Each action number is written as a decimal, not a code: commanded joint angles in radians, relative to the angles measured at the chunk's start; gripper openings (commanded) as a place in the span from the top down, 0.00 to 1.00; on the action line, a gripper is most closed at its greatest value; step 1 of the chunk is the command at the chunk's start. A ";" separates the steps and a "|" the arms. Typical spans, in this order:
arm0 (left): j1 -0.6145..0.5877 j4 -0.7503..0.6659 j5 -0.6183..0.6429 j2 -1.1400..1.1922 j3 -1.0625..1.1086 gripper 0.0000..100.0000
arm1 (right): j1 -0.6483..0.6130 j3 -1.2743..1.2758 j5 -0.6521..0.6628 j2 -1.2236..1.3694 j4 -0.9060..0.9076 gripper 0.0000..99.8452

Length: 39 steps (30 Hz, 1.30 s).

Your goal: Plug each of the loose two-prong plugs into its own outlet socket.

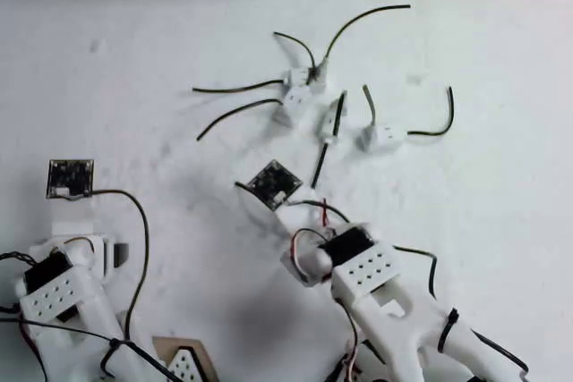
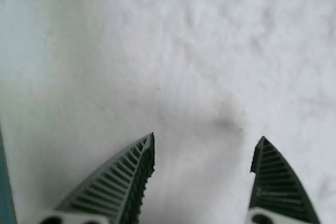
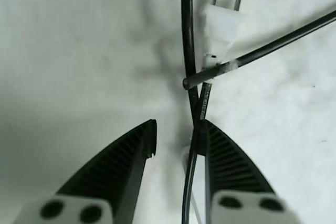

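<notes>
While the right gripper (image 3: 178,129), jaws half open and empty, straddles the cord (image 3: 188,35) just behind the plug (image 3: 223,22), closing may pinch cord, dragging the plug askew; left gripper (image 2: 206,140) gapes empty

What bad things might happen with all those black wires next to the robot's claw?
1. The open right gripper has a black cable lying against one finger. Closing now might pinch that cable instead of the white plug further ahead.
2. Another cable crosses right by the plug, so pulling one could drag or tangle the other.
</notes>
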 commanded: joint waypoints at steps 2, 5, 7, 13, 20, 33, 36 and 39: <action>-0.007 -0.017 0.014 -0.028 -0.005 0.70 | -0.001 0.015 0.002 -0.010 -0.005 0.88; -0.007 -0.017 0.014 -0.028 -0.005 0.70 | -0.001 0.032 0.002 -0.010 -0.005 0.88; -0.007 -0.017 0.014 -0.028 -0.005 0.70 | -0.001 0.038 0.002 -0.010 -0.005 0.90; -0.008 -0.017 0.014 -0.028 -0.005 0.70 | -0.001 0.035 0.002 -0.019 -0.007 0.98; -0.008 -0.017 0.014 -0.028 -0.003 0.70 | -0.001 0.035 0.003 -0.021 -0.001 0.98; -0.008 -0.017 0.014 -0.028 -0.003 0.70 | -0.093 -0.084 0.035 -0.022 0.002 0.93; -0.008 -0.017 0.014 -0.028 -0.003 0.70 | -0.045 -0.126 0.204 -0.022 0.054 0.84; -0.008 -0.017 0.014 -0.028 -0.003 0.70 | 0.028 -0.138 0.384 -0.021 0.104 0.81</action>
